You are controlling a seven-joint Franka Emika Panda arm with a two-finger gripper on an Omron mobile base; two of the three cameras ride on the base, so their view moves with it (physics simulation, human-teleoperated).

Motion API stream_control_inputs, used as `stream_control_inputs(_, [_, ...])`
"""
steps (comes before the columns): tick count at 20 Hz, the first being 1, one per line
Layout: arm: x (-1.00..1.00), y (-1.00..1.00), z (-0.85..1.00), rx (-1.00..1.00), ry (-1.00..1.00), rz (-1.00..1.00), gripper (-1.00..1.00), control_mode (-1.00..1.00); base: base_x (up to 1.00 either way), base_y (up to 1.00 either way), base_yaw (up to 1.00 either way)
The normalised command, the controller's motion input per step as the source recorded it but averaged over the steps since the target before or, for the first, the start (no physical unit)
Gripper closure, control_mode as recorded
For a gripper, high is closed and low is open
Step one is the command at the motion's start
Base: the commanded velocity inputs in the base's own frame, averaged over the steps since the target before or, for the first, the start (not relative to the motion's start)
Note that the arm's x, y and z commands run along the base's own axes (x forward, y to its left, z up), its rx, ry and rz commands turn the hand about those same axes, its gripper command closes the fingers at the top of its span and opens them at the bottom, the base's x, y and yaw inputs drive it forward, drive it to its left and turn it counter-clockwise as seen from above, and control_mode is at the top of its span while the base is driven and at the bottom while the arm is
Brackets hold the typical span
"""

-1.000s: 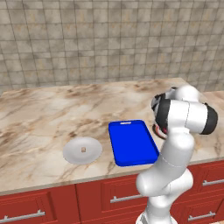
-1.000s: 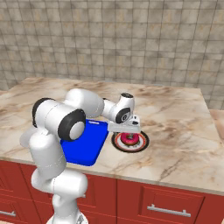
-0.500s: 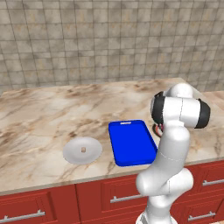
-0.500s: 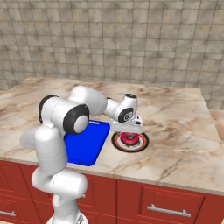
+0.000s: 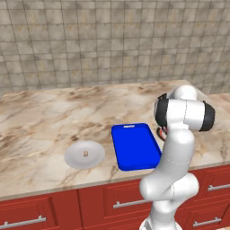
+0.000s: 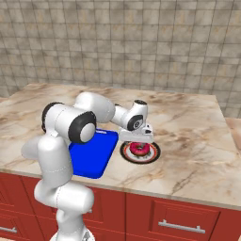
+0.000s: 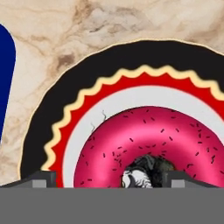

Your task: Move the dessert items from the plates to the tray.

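Just above the red-and-black-rimmed plate (image 6: 140,152), near the counter's (image 6: 188,122) front edge, the gripper (image 6: 138,140) hangs low over the red-pink doughnut (image 6: 140,149). In the hand view its two finger tips (image 7: 40,178) rise at either side of the doughnut's left part, well apart, so it is spread wide and grips nothing yet. That straddle looks deliberate: with the ring's left side between the tips, one closing motion could pinch it. Whether the tips already touch the plate (image 7: 57,109) cannot be told.

The doughnut lies flat in the white centre of this plate, its hole showing the dark marks beneath. A sliver of the blue tray (image 7: 5,78) shows at the left edge of the hand view; from the base views the tray (image 6: 92,155) lies just beside this plate, towards the middle of the front edge, bare inside, so the carry should be short and mostly sideways.

Beyond the tray (image 5: 134,146), on its far side from the gripper, sits the plain grey plate (image 5: 84,154) with the tiny tan morsel (image 5: 85,154) at its middle, untouched. Having the tray between both plates keeps each transfer brief. By this layout, neither dessert has been moved; the doughnut is the one in hand first.
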Motion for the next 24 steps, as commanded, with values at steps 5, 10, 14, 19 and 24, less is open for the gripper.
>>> stream_control_inputs(5, [-0.12, 0.22, -0.18, 0.00, 0.00, 0.00, -1.00, -1.00, 0.00, 0.00, 0.00])
stream_control_inputs(10, [-0.03, 0.05, -0.31, 0.00, 0.01, 0.00, -1.00, -1.00, 0.00, 0.00, 0.00])
stream_control_inputs(14, [0.00, 0.00, -0.24, 0.00, 0.05, 0.00, 1.00, -1.00, 0.00, 0.00, 0.00])
stream_control_inputs(19, [0.00, -0.03, 0.00, 0.00, 0.02, 0.00, 1.00, -1.00, 0.00, 0.00, 0.00])
stream_control_inputs(24, [-0.08, 0.00, 0.12, 0.00, 0.00, 0.00, 1.00, -1.00, 0.00, 0.00, 0.00])
